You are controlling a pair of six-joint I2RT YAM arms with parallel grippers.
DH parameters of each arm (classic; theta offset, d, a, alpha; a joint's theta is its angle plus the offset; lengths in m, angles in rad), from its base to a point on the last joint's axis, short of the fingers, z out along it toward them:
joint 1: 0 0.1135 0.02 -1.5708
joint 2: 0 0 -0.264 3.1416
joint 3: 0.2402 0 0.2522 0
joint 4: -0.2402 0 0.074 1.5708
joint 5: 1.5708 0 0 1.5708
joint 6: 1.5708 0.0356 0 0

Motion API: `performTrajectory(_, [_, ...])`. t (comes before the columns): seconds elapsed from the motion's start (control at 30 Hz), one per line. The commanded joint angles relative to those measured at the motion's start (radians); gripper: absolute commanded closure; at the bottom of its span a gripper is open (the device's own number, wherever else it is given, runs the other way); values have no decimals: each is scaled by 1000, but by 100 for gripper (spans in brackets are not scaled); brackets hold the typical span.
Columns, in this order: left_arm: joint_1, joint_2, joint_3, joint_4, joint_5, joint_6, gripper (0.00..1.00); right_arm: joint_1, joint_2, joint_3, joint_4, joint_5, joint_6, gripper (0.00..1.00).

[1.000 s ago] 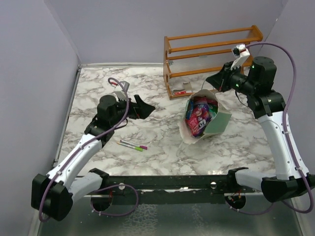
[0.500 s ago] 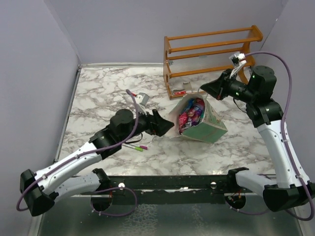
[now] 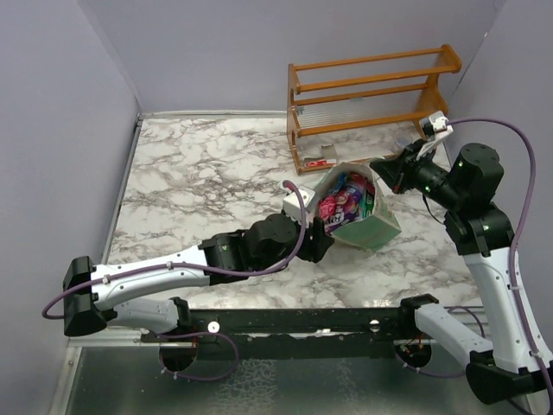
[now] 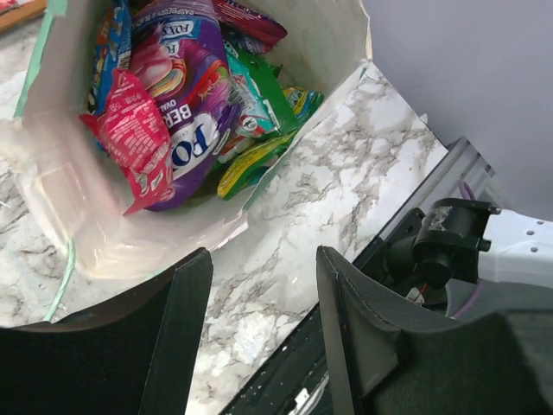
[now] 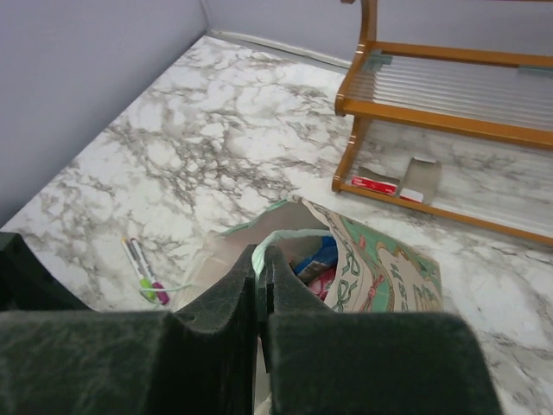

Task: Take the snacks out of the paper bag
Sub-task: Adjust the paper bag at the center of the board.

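On the white-and-grey marbled tabletop (image 3: 199,173), the left arm stretches low from the near-left corner toward the middle. Its black two-finger left gripper (image 3: 316,243) (image 4: 263,259) has its jaws apart with nothing between them, just short of the mouth of the pale green patterned paper gift bag (image 3: 378,227) (image 4: 52,216) (image 5: 384,272). The right wrist view shows two thin green and purple marker pens (image 5: 143,270) lying on the marble to the left of the bag. The bag hangs tilted with its cream interior open toward the left gripper. All the glossy snack packets (image 3: 344,201) (image 4: 186,112) (image 5: 320,257) are heaped inside it, purple and pink on top, teal and yellow-green beneath. At the bag's far right rim, the right gripper (image 3: 381,170) (image 5: 263,264) is pinched together on the thin pale green handle, holding the bag up. Behind the bag stands an orange wooden two-tier rack (image 3: 376,62) (image 5: 432,112), with a small red-and-white flat item (image 3: 318,162) (image 5: 374,184) on its bottom shelf.
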Motion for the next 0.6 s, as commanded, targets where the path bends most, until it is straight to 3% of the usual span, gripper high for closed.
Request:
performTrajectory(0.0, [-9,-66,-49,27,-108,31,46,3,-1,33,-33,55,-58,99])
performTrajectory(0.13, [-10,-94,-42,34,-121,48,47,3,-69,-33,86,-214,-24,99])
performTrajectory(0.33, [-10,-103,-42,41,-146,62,47,3,-81,-173,455,-483,243,99])
performTrajectory(0.5, [-10,-135,-102,48,-153,2,47,4,20,-101,450,-626,234,99])
performTrajectory(0.57, [-10,-141,-122,48,-157,-16,48,34,52,-54,376,-631,167,99])
